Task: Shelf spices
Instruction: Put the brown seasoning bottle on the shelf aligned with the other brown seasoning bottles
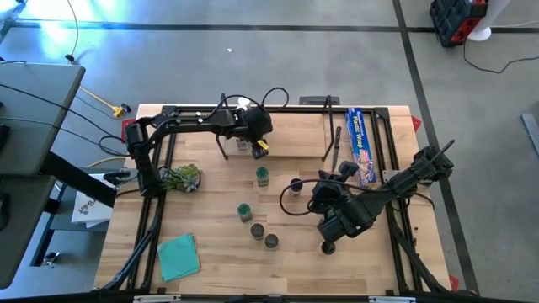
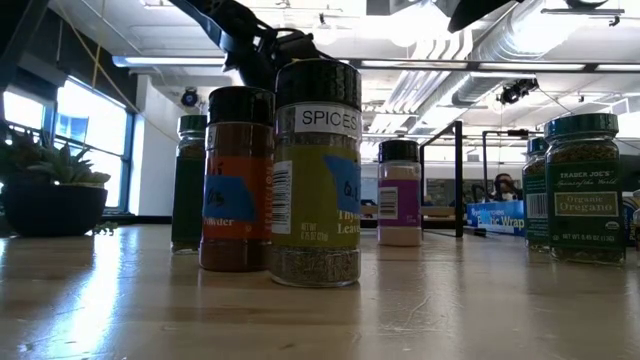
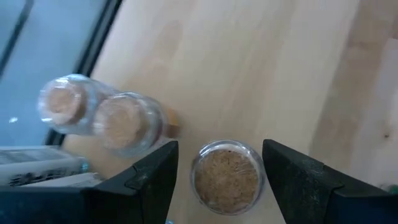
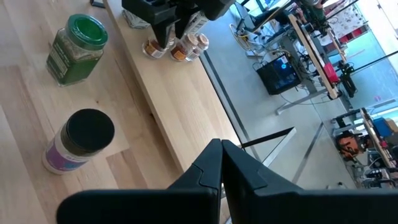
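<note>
The shelf point(image 1: 290, 126), a low light-wood rack with black end frames, stands at the table's far middle. My left gripper point(image 3: 221, 180) hangs over its left part, open, with a clear jar of tan spice point(image 3: 227, 177) upright on the board between its fingers. Two more clear jars point(image 3: 124, 121) point(image 3: 62, 106) stand beside it on the shelf. Several spices stand on the table: green-lidded point(image 1: 263, 175) point(image 1: 244, 210), black-lidded point(image 1: 296, 185) and dark-lidded point(image 1: 257, 229) point(image 1: 271, 241). My right gripper point(image 4: 222, 158) is shut and empty, raised over the table's right middle point(image 1: 327, 187). My left gripper comes at the tan jar slanting down from above, one finger on each side of it. A gap shows between one finger point(image 3: 155, 180) and the jar's wall. The other finger point(image 3: 292, 180) stands right at the jar's rim point(image 3: 260, 174); I cannot tell whether it touches.
A long blue wrap box point(image 1: 362, 145) lies right of the shelf. A small plant point(image 1: 181, 177) sits at the left and a teal cloth point(image 1: 178, 257) near the front left. Bare wood lies along the table's near edge. The low view is filled by jars point(image 2: 317, 170) point(image 2: 583, 185).
</note>
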Controlling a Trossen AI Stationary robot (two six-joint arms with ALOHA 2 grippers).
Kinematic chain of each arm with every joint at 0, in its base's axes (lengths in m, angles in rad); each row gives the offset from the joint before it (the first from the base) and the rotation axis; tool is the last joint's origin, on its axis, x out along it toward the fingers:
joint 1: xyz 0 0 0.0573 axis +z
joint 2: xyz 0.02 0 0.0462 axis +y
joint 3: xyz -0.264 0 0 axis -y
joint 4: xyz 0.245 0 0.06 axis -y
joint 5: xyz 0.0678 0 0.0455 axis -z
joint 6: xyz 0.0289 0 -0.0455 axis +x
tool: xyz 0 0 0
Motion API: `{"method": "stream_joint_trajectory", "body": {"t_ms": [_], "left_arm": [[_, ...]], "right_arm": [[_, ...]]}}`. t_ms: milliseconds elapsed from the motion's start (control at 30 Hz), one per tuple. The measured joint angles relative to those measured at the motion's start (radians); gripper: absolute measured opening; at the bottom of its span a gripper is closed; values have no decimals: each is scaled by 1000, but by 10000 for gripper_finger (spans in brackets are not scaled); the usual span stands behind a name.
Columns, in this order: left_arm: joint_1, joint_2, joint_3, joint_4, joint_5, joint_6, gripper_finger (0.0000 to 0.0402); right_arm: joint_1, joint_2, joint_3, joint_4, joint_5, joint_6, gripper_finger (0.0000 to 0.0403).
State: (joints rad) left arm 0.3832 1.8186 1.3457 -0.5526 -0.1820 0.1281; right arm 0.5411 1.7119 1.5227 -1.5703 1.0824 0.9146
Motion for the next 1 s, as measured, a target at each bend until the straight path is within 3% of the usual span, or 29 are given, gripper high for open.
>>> {"method": "stream_joint_trajectory", "body": {"t_ms": [133,600,800,1000], "left_arm": [[-3,-6,1,14,-49,39,230],[-64,-86,2,61,-44,65,222],[-37,-81,53,-71,-27,0,162],[-9,-69,64,-99,24,-4,85]], "right_arm": [[0,0,0,0,0,1,4],[-7,0,0,0,4,1,4],[-26,0,0,1,11,-7,4],[-38,0,0,7,9,-21,4]]}}
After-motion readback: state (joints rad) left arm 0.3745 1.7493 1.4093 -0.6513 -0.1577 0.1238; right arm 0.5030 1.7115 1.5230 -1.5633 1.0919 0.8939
